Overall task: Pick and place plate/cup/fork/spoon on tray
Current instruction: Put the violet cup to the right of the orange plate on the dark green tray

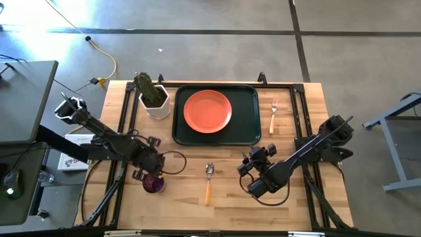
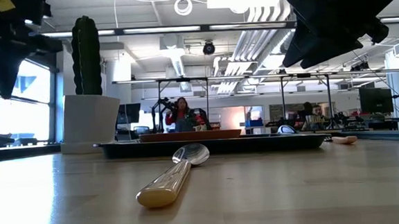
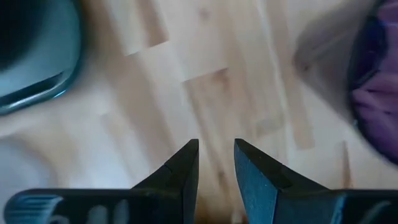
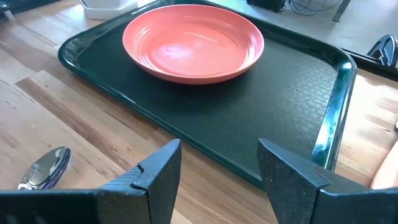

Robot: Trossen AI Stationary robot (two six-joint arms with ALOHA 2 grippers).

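Note:
The orange-coral plate (image 1: 207, 110) lies inside the dark green tray (image 1: 247, 128) at the table's far middle, and both show in the right wrist view (image 4: 193, 40) (image 4: 249, 118). The fork (image 1: 273, 115) lies on the table right of the tray. The spoon (image 1: 208, 181) lies near the front edge, bowl toward the tray. The purple cup (image 1: 153, 184) stands at the near left. My left gripper (image 1: 156, 166) (image 3: 216, 149) hovers beside the cup (image 3: 376, 93), fingers a narrow gap apart, empty. My right gripper (image 1: 255, 158) (image 4: 219, 155) is open and empty near the tray's near edge.
A white pot with a green cactus (image 1: 153, 97) stands just left of the tray. Black rails (image 1: 122, 125) (image 1: 302, 125) run along the table's left and right sides. Bare wood lies between the spoon and the tray.

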